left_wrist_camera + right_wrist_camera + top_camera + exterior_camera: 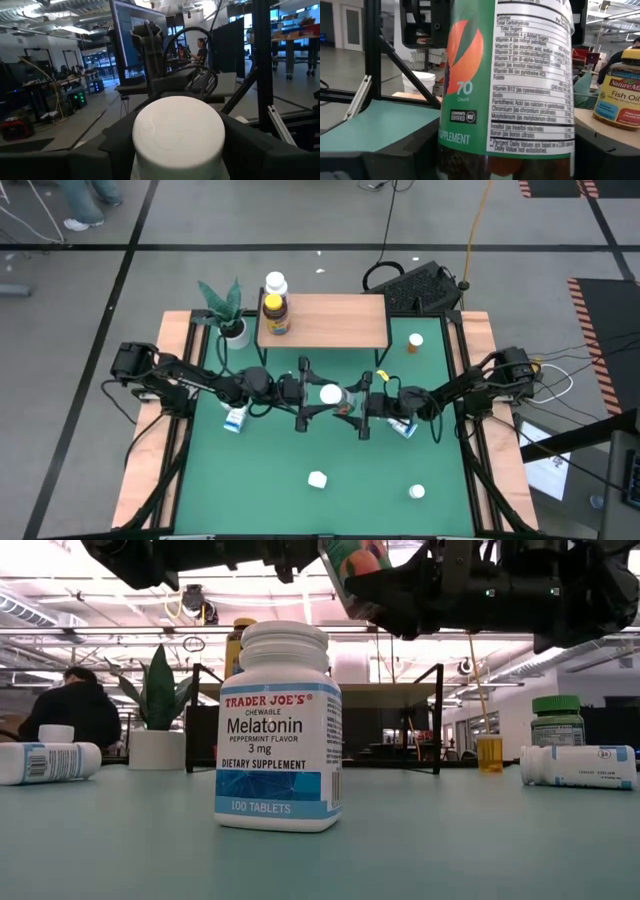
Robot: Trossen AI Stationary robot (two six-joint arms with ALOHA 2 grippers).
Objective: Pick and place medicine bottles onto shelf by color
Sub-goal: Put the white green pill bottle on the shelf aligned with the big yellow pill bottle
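A green-labelled medicine bottle with a white cap hangs above the table's middle, between both grippers. My left gripper reaches in from the left and is shut on the cap. From the right comes my right gripper, letting go of the bottle's body. Behind them stands the light-wood shelf. An amber bottle with a yellow label and a white bottle stand on its left end. My left gripper has the white cap between its two fingers, one on each side. It comes in about level from the table's left. My right gripper is opening on the lower body of the bottle between its fingers, about level from the table's right. The bottle stands roughly upright, cap up, clear of the table.
A Melatonin bottle stands near the front. White-and-blue bottles lie at the left and at the right. An orange bottle stands right of the shelf. A potted plant stands to its left, and a white-capped bottle at front right.
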